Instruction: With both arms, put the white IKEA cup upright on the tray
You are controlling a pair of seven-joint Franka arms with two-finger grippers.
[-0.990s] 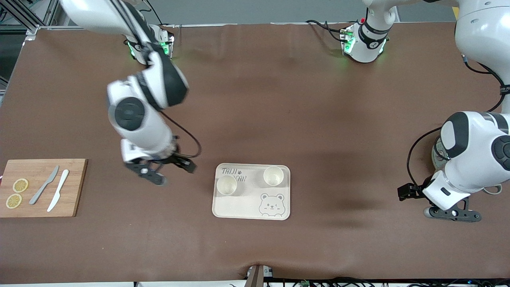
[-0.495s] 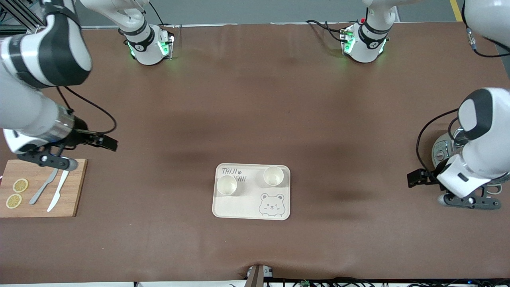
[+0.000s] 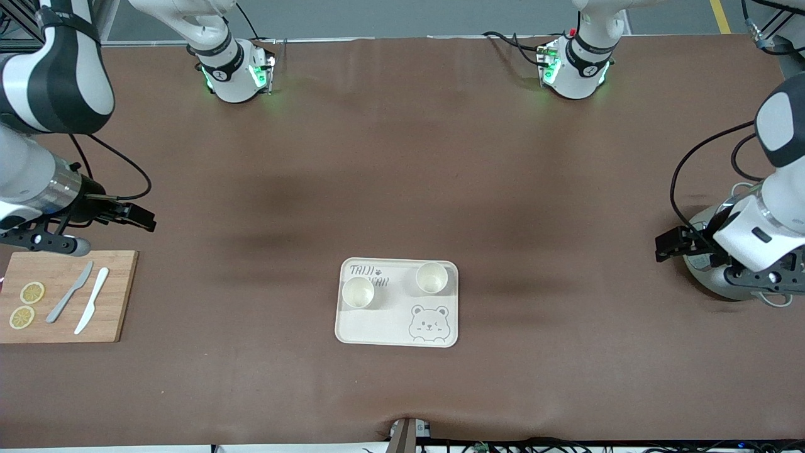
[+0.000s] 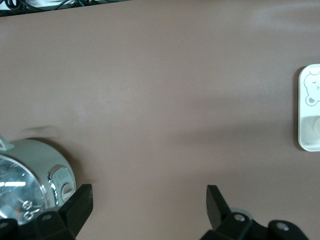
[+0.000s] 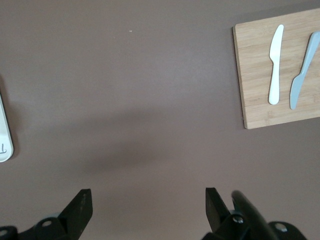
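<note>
The cream tray (image 3: pixel 390 327) with the bear face lies in the middle of the table. Two white cups stand upright on it, one (image 3: pixel 358 292) toward the right arm's end and the other (image 3: pixel 431 277) beside it. Neither gripper is near them. My right gripper (image 3: pixel 41 241) hangs open and empty over the table at the cutting board's farther edge; its own view (image 5: pixel 147 205) shows bare mat between the fingers and a tray corner (image 5: pixel 4 136). My left gripper (image 3: pixel 755 277) is open and empty over a silver pot, with the tray's edge (image 4: pixel 310 107) far off in its view (image 4: pixel 148 205).
A wooden cutting board (image 3: pixel 116 296) at the right arm's end carries a grey knife (image 3: pixel 69 292), a white knife (image 3: pixel 92 301) and two lemon slices (image 3: pixel 31 292). A silver pot (image 3: pixel 707 284) with a glass lid (image 4: pixel 20 187) stands at the left arm's end.
My right arm has swung away from beside the tray to the cutting board's end. My left arm has drawn back over the silver pot. Both grippers stayed open; the cups have not moved.
</note>
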